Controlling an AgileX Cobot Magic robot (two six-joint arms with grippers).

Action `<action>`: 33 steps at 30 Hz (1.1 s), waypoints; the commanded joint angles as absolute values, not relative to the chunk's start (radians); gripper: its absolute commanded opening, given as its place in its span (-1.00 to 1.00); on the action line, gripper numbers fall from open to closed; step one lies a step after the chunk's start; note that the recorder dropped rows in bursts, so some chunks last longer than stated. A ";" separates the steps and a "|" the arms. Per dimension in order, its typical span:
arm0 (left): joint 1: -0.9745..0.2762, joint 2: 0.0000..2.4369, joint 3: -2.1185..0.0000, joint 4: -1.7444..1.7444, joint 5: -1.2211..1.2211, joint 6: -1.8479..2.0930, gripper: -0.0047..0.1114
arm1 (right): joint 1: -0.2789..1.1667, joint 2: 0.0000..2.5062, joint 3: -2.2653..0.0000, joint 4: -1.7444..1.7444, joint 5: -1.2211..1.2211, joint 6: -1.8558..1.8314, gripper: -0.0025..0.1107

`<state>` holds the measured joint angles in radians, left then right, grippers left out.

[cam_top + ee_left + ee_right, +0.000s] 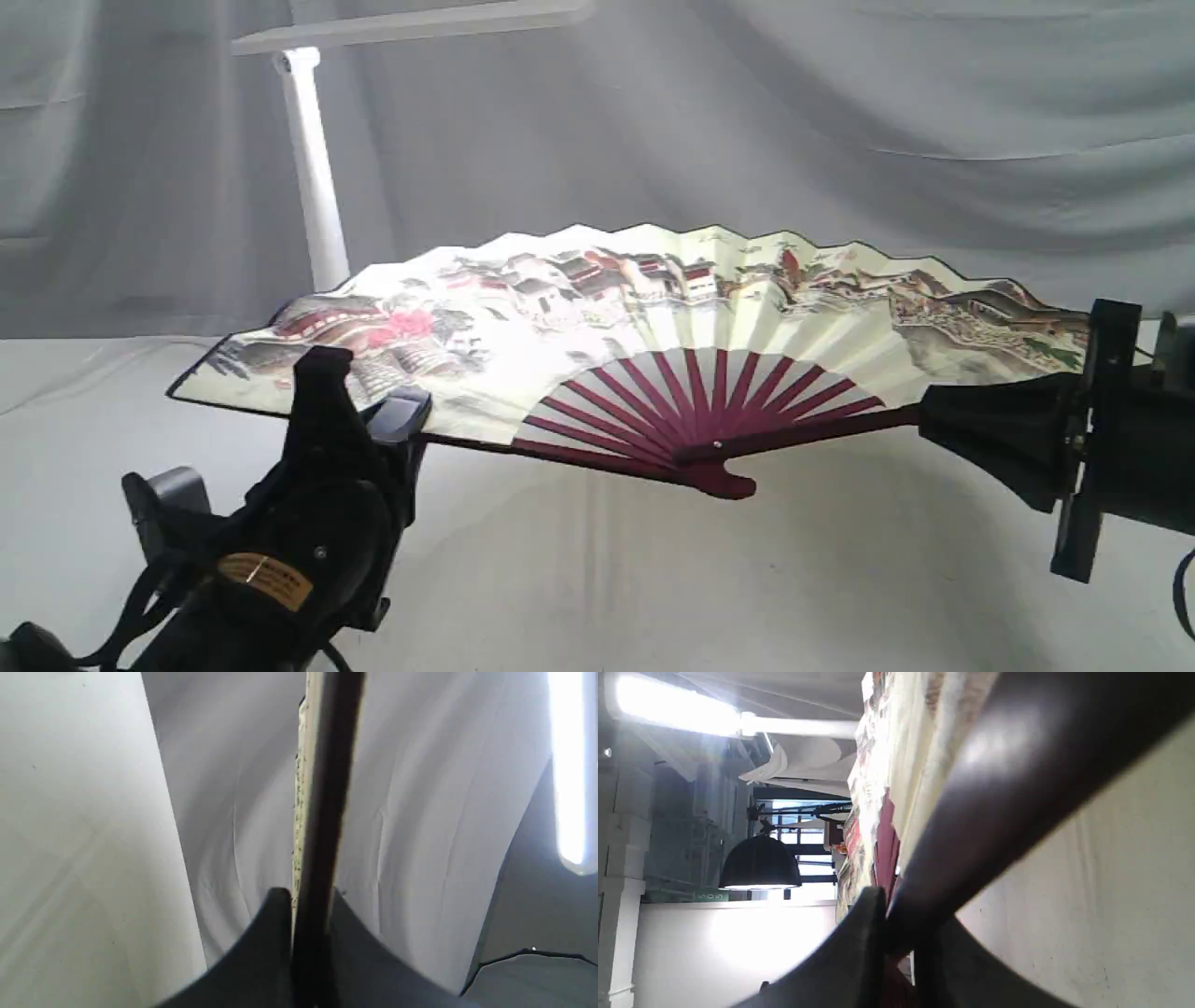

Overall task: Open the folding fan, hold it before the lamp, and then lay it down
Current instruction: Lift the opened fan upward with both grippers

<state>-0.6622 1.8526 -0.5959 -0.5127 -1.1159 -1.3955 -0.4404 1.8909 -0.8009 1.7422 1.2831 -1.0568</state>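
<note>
Cream paper folding fan (653,308), spread before desk lamp (313,168); L gripper (369,408) & R gripper (938,422) each clenched on a guard. I'd move arms in sync, spacing fixed.

Left tool (366,399) angles upward, right tool (926,422) reaches in level; the 2 clamp the folding fan (653,308).

I see matt, pleated paper on the folding fan (597,308) with glossy maroon wooden ribs, smooth white plastic on the lamp (313,187), and a wrinkled matt grey cloth (840,112).
</note>
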 commanded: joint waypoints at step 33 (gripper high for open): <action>-0.372 1.561 -0.499 -0.579 -0.959 -1.465 -0.92 | -0.137 1.637 -1.057 1.744 0.823 -0.827 -0.96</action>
